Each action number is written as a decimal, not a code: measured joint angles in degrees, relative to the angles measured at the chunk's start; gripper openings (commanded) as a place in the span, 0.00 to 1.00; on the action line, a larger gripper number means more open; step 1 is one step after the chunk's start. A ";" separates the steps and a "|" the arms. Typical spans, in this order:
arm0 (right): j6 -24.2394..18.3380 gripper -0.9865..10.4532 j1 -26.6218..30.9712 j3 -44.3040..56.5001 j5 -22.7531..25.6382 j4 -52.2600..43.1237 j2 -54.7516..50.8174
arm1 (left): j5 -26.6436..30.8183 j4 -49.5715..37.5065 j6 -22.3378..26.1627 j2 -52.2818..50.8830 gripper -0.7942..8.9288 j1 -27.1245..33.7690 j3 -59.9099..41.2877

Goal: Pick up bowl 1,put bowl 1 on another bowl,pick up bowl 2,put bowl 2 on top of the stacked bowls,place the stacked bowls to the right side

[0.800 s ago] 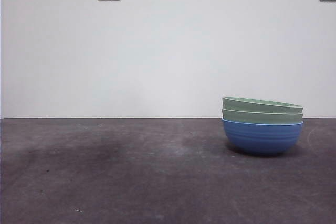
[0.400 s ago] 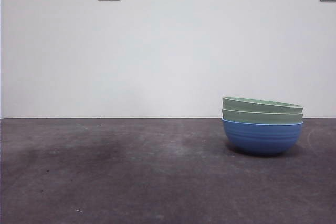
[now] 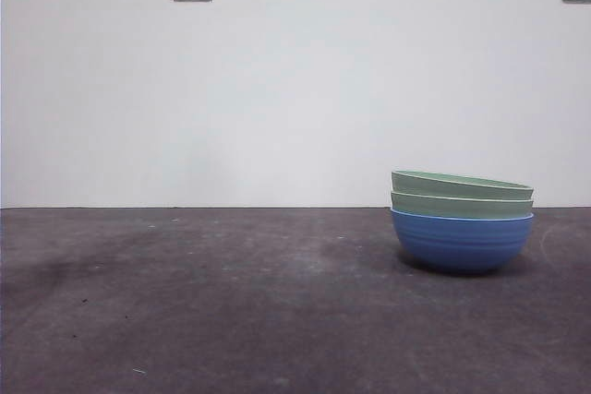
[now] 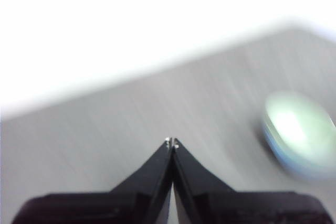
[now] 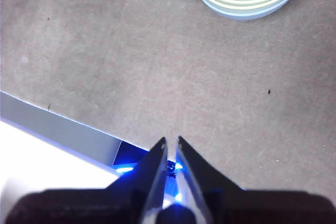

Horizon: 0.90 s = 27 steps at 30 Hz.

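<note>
Wrist views alone show left tool (image 4: 171,141) closed and right tool (image 5: 171,140) seemingly near-closed, both empty, off the stacked bowls (image 3: 462,220).

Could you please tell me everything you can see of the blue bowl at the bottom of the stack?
The blue bowl is round, with faint horizontal ribs on its wall and a thin pale rim; it looks like matte plastic, though that is a guess. It stands upright on the dark grey table, on the right side of the front view, casting a small shadow beneath. Two pale green bowls nest inside it, hiding its interior. Neither claw touches it; both are away from the stack.
</note>
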State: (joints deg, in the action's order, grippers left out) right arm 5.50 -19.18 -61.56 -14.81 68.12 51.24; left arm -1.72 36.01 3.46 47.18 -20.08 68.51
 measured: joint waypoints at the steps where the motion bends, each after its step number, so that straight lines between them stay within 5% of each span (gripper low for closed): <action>1: 0.02 0.11 0.00 0.00 0.00 0.00 0.00 | 0.00 -4.48 0.20 -2.67 0.08 1.88 -3.04; 9: 0.00 0.11 0.02 0.00 0.00 0.00 0.00 | 2.62 -26.75 0.63 -22.45 0.08 13.20 -31.02; 16: 0.00 0.11 0.02 0.00 0.00 0.00 0.00 | 4.63 -27.36 0.63 -35.52 0.08 17.20 -49.99; 27: 0.02 0.11 0.02 0.00 0.00 0.00 0.00 | 5.88 -27.80 0.59 -44.50 0.08 17.40 -64.22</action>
State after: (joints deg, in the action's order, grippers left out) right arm 5.52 -19.16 -61.56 -14.81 68.12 51.24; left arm 4.16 8.21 4.05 2.68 -2.68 4.29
